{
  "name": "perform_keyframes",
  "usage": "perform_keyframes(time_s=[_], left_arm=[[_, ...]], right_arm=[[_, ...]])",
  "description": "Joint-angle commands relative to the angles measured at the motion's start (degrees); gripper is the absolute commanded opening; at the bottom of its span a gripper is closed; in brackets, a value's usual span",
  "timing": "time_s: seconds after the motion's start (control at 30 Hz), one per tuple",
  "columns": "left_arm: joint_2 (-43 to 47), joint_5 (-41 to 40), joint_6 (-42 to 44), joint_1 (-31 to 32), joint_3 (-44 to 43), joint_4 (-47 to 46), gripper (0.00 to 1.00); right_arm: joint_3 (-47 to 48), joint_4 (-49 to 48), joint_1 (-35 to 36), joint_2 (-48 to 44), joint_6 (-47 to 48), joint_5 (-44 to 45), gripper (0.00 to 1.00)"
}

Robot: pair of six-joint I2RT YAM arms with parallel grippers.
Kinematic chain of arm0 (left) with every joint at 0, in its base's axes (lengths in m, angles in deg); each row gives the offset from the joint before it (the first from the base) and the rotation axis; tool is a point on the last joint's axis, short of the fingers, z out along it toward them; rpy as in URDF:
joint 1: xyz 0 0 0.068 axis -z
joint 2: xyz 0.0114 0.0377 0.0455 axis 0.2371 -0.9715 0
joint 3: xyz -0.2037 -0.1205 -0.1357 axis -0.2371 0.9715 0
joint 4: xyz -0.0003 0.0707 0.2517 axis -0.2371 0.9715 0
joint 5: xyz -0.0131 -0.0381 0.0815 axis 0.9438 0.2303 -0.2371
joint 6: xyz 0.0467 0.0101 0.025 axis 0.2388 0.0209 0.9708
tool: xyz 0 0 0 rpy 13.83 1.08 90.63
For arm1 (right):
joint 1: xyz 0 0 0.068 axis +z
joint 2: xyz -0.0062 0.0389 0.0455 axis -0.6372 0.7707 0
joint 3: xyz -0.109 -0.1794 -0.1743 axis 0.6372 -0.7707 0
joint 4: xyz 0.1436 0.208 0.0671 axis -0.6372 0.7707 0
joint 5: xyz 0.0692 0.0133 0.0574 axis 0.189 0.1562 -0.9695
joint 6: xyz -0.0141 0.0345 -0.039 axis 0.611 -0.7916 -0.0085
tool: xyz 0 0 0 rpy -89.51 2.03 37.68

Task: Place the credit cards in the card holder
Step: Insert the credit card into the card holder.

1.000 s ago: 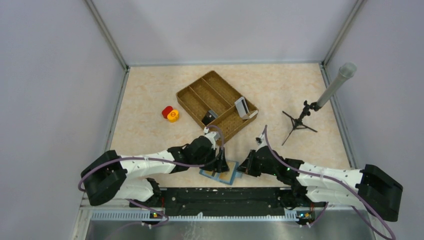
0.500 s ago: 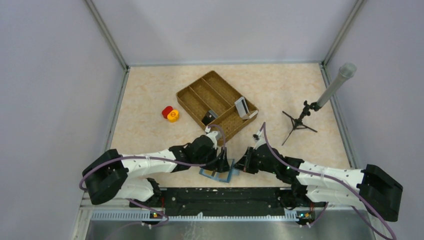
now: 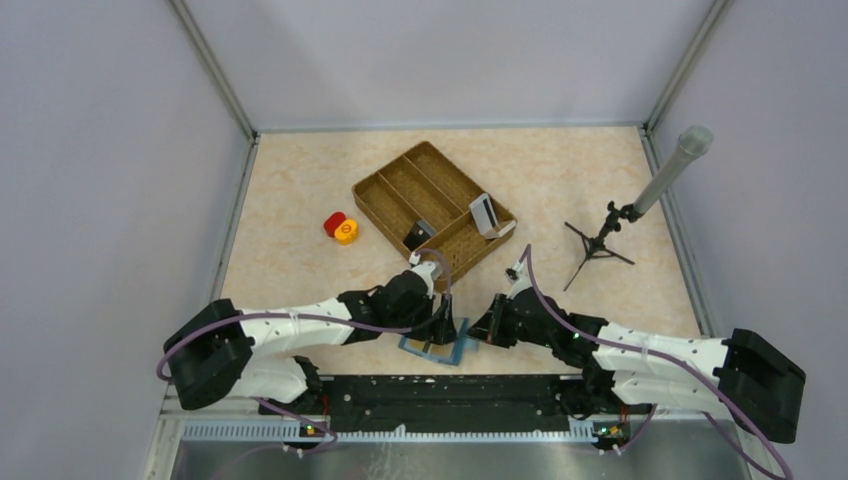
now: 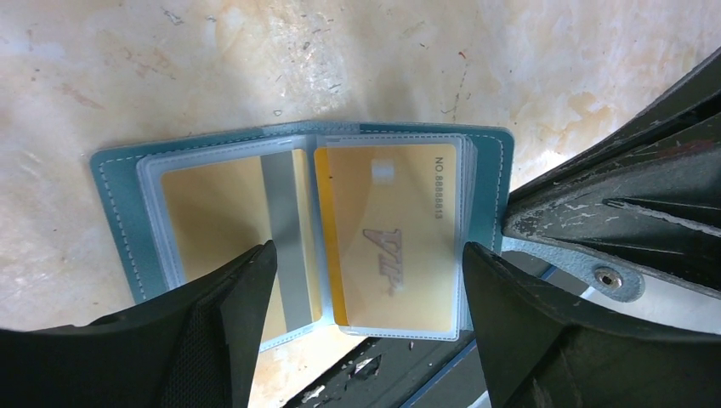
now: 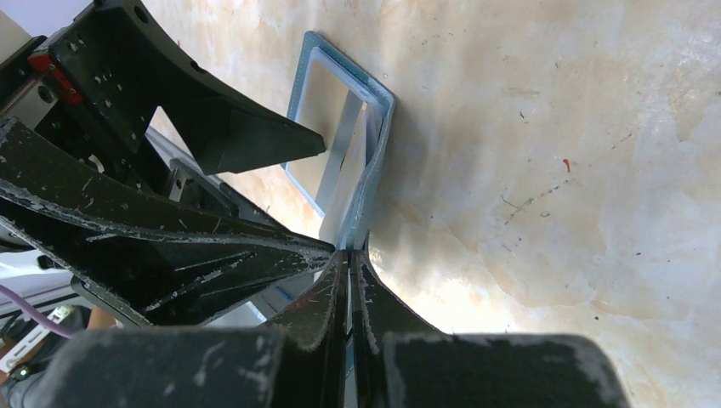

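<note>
The teal-blue card holder (image 4: 119,212) lies open on the mottled beige surface (image 3: 290,270) at its near edge, between the two arms. Its stitched cover frames clear, glossy plastic sleeves. Two tan-gold credit cards (image 4: 395,238) sit inside the sleeves, one on each side of the fold. The right one shows printed lettering and a number, and the left one a grey stripe.

The left pincer (image 4: 366,251) hangs just above the holder with its matte black fingers (image 4: 229,297) spread wide and nothing between them. The right pincer (image 5: 349,252) is pressed together at the holder's right edge, pinching the thin cover, which tilts up there. A small rounded tab with a metal stud (image 4: 608,277) shows beside its scuffed fingers.

Farther back stands a brown woven tray (image 3: 392,163) with slim dividers, and a pale card (image 3: 483,213) leans in one compartment. Red and yellow round pieces (image 3: 340,227) sit to its left. A black tripod (image 3: 598,243) holding a grey tube stands to its right.
</note>
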Motion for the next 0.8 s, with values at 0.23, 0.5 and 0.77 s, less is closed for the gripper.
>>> perform_keyframes(time_s=[0.23,0.5,0.77], left_arm=[[3.6,-4.4,1.8,0.0,0.8,5.6,0.88],[6.0,-7.6,1.2,0.0,1.3,7.1,0.89],[7.7,-10.3,2.9,0.0,-0.1,11.4,0.91]], right_arm=[[0.9,-2.2,-0.3,0.3,-0.1,0.0,0.00],[0.4,-2.1,-0.4,0.7,-0.4,0.1,0.00],[0.1,-2.3,-0.4,0.9,-0.4,0.2,0.00]])
